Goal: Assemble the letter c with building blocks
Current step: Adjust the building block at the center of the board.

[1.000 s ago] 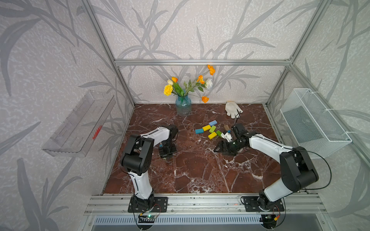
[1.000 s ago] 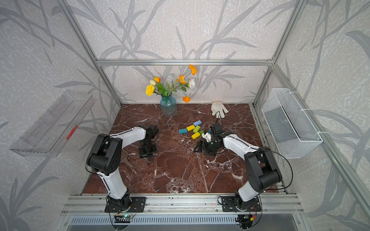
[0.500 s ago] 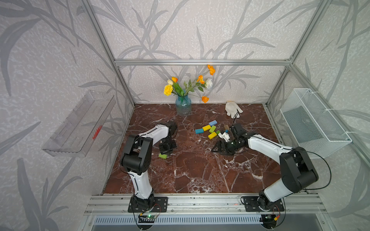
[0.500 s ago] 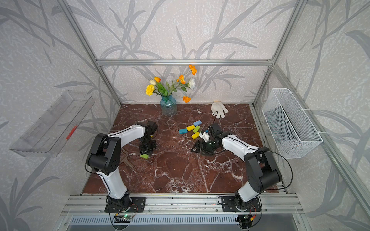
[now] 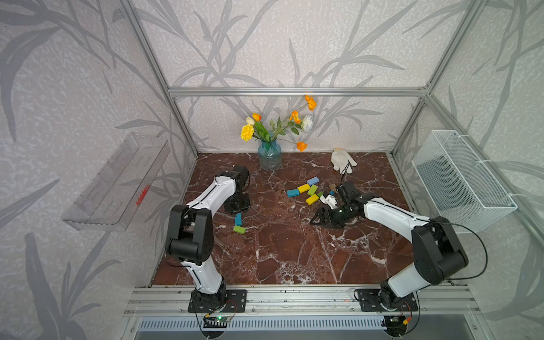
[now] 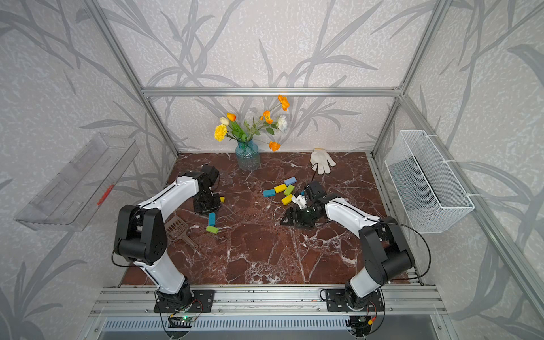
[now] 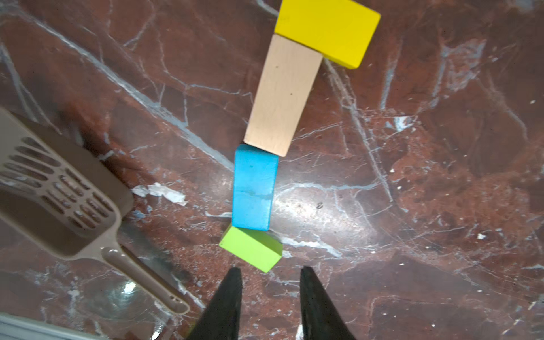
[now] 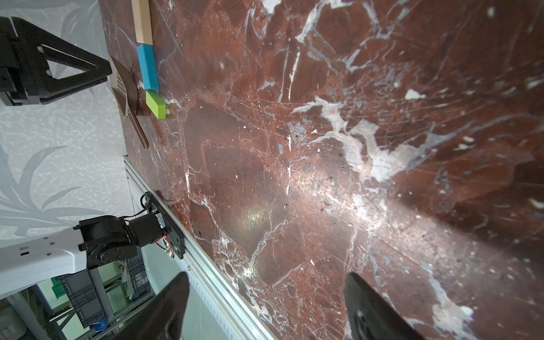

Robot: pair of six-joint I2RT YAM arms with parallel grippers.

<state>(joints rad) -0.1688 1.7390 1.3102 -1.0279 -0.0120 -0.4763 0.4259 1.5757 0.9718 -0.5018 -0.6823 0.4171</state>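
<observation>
the left gripper [image 7: 270, 270], jaws parted and empty, is held just short of the small green wooden block [image 7: 250, 248], which is laid crosswise at the end of the blue wooden block [image 7: 254, 187]. the right gripper [image 8: 266, 276], jaws wide and empty, is found nearer the loose coloured blocks [image 5: 303, 188].

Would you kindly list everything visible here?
block row: four; yellow, tan, blue, green; touching in a chain, left
loose blocks: at least five; mixed colours; centre back
scoop: one, brown, beside the row
vase of flowers: one, blue glass, back
glove: one, white, back right
wire basket: one, white, right wall
clear tray: one, transparent, left wall
table: one, red-brown marble
left gripper: one, black, open by green end
right gripper: one, black, open, empty
</observation>
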